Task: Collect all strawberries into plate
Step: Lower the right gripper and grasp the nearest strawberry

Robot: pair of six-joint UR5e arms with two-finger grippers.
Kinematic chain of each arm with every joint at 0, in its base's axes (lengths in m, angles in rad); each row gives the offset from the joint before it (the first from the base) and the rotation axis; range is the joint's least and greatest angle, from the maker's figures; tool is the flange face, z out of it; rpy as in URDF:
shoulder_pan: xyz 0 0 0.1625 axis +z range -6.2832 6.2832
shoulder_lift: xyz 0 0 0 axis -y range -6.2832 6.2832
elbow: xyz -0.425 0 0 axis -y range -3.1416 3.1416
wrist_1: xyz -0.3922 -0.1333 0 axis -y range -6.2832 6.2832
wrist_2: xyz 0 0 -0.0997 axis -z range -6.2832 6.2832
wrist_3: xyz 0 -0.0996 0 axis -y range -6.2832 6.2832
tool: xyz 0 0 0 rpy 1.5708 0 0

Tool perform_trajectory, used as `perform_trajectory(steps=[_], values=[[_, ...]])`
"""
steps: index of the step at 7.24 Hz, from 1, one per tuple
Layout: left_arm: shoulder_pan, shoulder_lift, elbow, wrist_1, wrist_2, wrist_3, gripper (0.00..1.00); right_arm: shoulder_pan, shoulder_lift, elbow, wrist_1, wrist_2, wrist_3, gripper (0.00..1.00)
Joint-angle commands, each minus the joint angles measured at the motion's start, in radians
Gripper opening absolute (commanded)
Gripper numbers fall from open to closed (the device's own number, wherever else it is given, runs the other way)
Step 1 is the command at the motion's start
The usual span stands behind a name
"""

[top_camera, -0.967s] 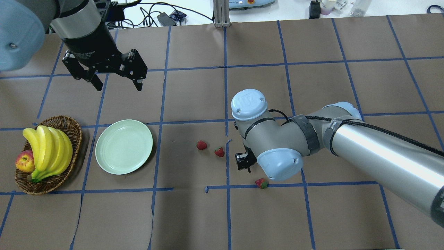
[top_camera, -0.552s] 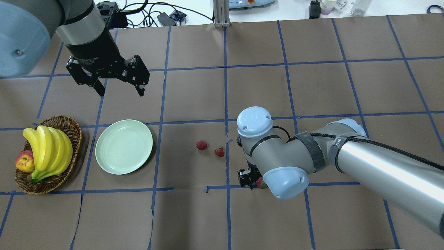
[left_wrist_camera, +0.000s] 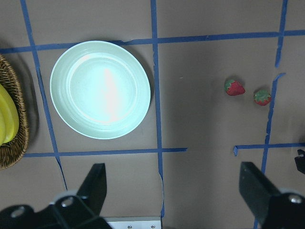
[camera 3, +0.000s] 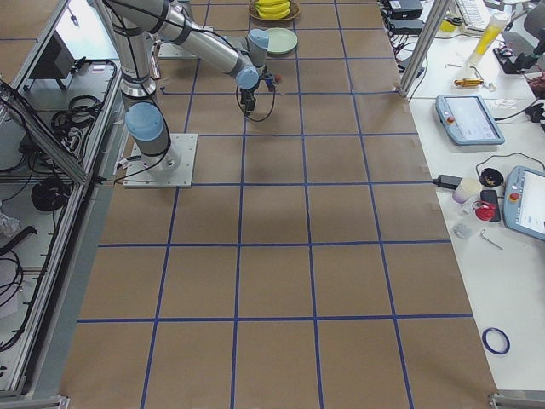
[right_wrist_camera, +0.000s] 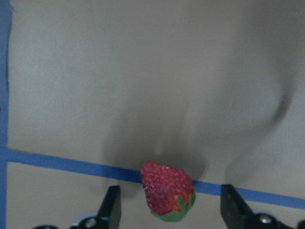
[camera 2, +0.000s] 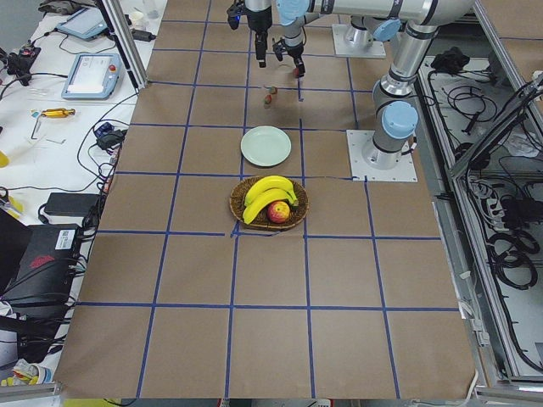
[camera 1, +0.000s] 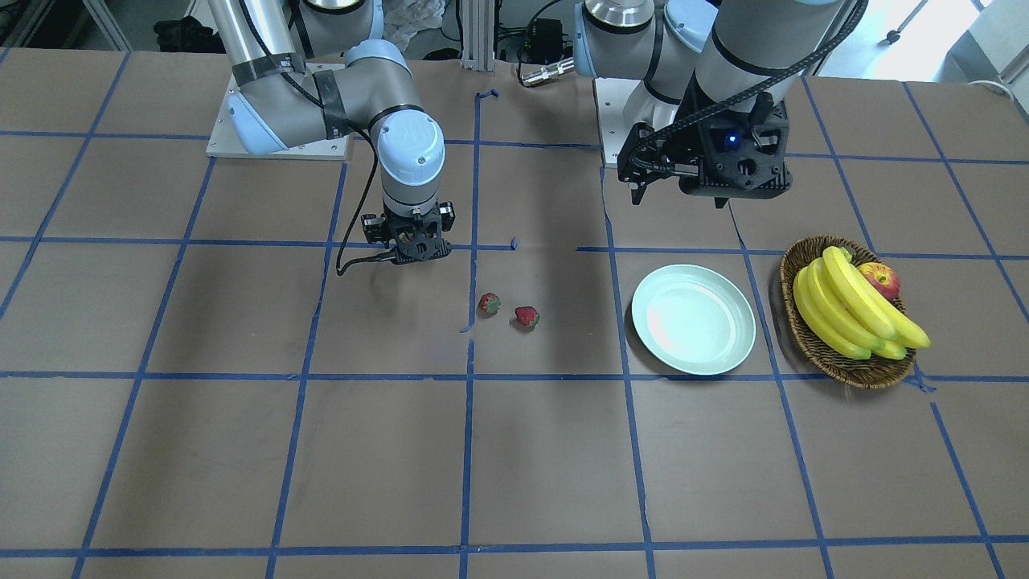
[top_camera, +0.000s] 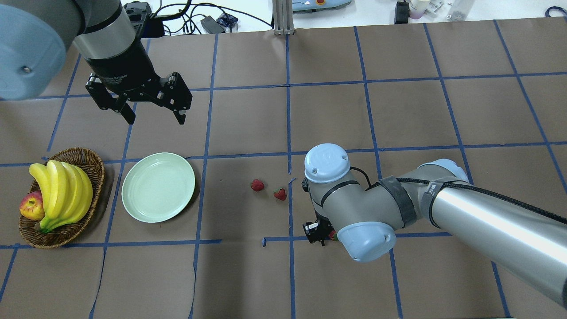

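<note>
None of the three strawberries (top_camera: 257, 185) is on the plate (top_camera: 158, 187): two lie together well apart from it, the third strawberry (right_wrist_camera: 167, 193) sits ungrasped inside the wide-spread right gripper (right_wrist_camera: 171, 212), and the left gripper (top_camera: 156, 116) hangs wide.

Red strawberries (top_camera: 257, 185), mint-green plate (top_camera: 158, 187), blue-gridded brown table (top_camera: 443, 110).
</note>
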Motion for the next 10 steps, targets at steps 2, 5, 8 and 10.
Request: perform_trajectory(steps=[2,5,8,10], values=[[0.000,0.000,0.000,0.001,0.000,0.000,1.00,-0.001,0.002,-0.007,-0.025,0.001,0.003,0.00],[0.000,0.000,0.000,0.001,0.000,0.001,1.00,0.005,0.014,-0.115,-0.026,0.061,0.088,0.00],[0.000,0.001,0.001,0.001,0.000,0.001,1.00,0.052,0.118,-0.285,-0.156,0.175,0.346,0.00],[0.000,0.003,0.003,-0.001,0.000,0.001,1.00,0.189,0.196,-0.378,-0.158,0.162,0.487,0.00]])
